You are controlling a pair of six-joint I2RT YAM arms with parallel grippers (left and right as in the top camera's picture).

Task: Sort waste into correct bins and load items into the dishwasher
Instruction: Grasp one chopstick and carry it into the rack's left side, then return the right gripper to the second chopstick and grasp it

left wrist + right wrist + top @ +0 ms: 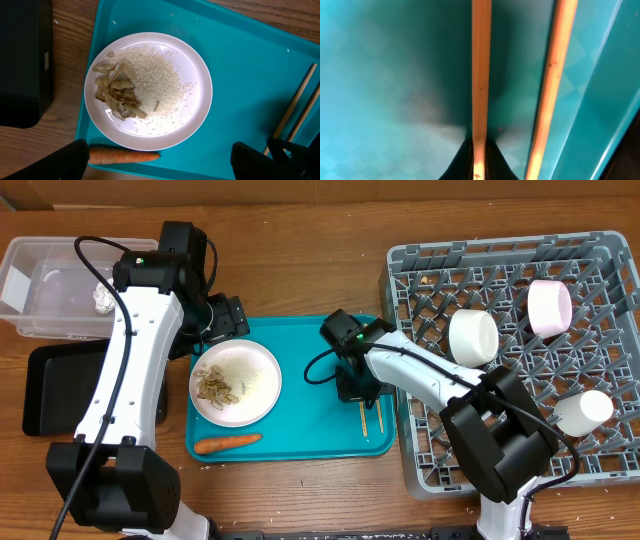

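A wooden chopstick (481,75) fills the middle of the right wrist view, laid flat on the teal tray (380,75), with a second chopstick (552,80) just beside it toward the right of the frame. At the bottom edge the dark fingers of the right gripper (479,162) are seen pressed close on either side of the first stick. They are judged to be clamped near its middle, though the stick has not yet been lifted off the tray.

In the overhead view the pair lies at the lower right of the tray, next to the grey dishwasher rack (420,430), where three cups are already set.

The left gripper (161,155) is held above the white plate (197,107) of rice and peelings, its fingers wide apart and empty. A carrot (125,156) lies on the tray just below the plate.

The chopstick is judged light, stiff and smooth. Held near its middle, it is less likely to pivot or slip between the fingers. Care is needed so that the neighbouring stick is not dragged along.
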